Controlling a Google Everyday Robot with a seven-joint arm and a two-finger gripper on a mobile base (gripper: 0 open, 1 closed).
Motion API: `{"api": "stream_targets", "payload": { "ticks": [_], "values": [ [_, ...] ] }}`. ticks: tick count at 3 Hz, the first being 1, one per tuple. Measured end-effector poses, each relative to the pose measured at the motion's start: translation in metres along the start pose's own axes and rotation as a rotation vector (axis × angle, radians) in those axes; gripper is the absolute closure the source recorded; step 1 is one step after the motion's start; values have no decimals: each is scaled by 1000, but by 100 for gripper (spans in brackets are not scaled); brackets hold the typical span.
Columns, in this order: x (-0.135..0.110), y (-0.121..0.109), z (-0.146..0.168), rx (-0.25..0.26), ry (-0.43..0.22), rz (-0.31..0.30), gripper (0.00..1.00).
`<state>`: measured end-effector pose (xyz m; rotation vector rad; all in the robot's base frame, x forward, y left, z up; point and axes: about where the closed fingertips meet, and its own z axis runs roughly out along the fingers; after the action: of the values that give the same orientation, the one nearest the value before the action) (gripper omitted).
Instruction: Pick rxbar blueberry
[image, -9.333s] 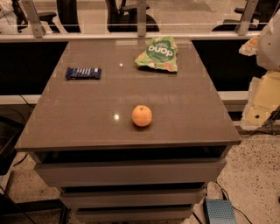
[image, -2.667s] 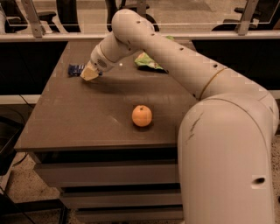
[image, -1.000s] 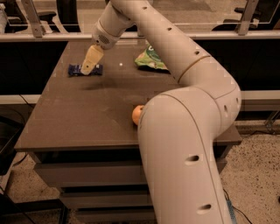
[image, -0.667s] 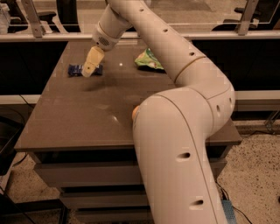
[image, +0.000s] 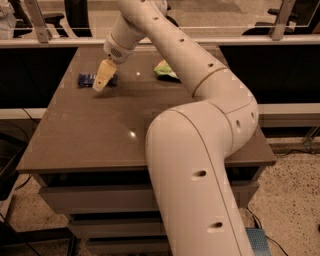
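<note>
Indoor workspace that looks like an office or lab used for robot trials. A plain brown counter with shallow drawers beneath it stands on a speckled terrazzo floor. Behind it runs a low glass partition held by slanted metal posts, with dark office chairs beyond. A loose black cable hangs at the left. A large white robot arm reaches across, its gripper low over the counter's far left part.
</note>
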<state>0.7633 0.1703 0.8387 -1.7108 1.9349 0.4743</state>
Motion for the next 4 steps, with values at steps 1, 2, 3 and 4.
{"api": "stream_targets", "payload": {
  "ticks": [1, 2, 3, 4],
  "values": [
    [1, 0, 5, -3, -3, 4, 41],
    [7, 3, 11, -13, -4, 14, 64],
    [11, 6, 13, -20, -1, 22, 87],
    [10, 6, 11, -20, -1, 22, 100]
  ]
}}
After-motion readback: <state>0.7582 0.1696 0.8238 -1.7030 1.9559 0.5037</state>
